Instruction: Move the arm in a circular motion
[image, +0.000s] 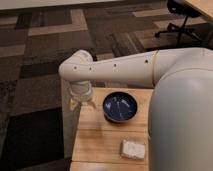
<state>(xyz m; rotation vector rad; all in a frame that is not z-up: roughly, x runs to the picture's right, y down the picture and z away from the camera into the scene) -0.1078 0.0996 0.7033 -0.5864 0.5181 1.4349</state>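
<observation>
The cream-white arm (125, 67) reaches from the right of the camera view leftward, ending in a rounded elbow joint (76, 65) with small dark screw holes. From the elbow the wrist drops straight down to the tan-tipped gripper (82, 103). The gripper hangs over the far left corner of a small wooden table (95, 140), just left of a dark blue bowl (120, 107). It holds nothing that I can see.
A white sponge-like block (133, 149) lies on the table near its front edge. The robot's large white body (182, 120) fills the right side. A black office chair (181, 20) stands on the patterned carpet at the back right.
</observation>
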